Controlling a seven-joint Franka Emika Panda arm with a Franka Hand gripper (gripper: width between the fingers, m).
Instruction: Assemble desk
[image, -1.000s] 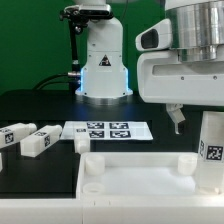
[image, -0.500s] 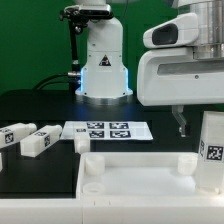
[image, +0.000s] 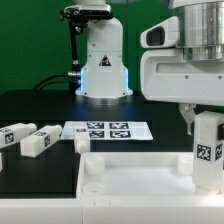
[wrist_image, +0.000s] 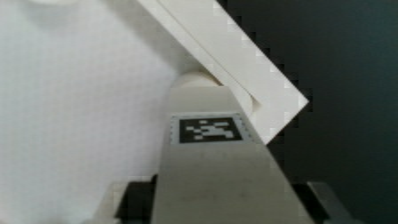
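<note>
My gripper (image: 201, 119) is shut on a white square-section leg (image: 208, 150) and holds it upright at the exterior view's right. The leg's lower end is close by the tabletop's (image: 130, 180) right corner socket (image: 185, 164); I cannot tell whether they touch. Another socket (image: 92, 165) sits at the tabletop's left corner. In the wrist view the held leg (wrist_image: 222, 170) with its tag runs between my gripper's fingers (wrist_image: 135, 200), above the tabletop's edge (wrist_image: 222, 60). My gripper (wrist_image: 222, 206) grips it on both sides.
Three loose legs lie on the black table at the left: one (image: 14, 135), a second (image: 38, 142), and a third (image: 82, 143) by the marker board (image: 108, 130). The robot base (image: 103, 65) stands behind.
My gripper has closed on the held leg. The loose legs and tabletop have not moved.
</note>
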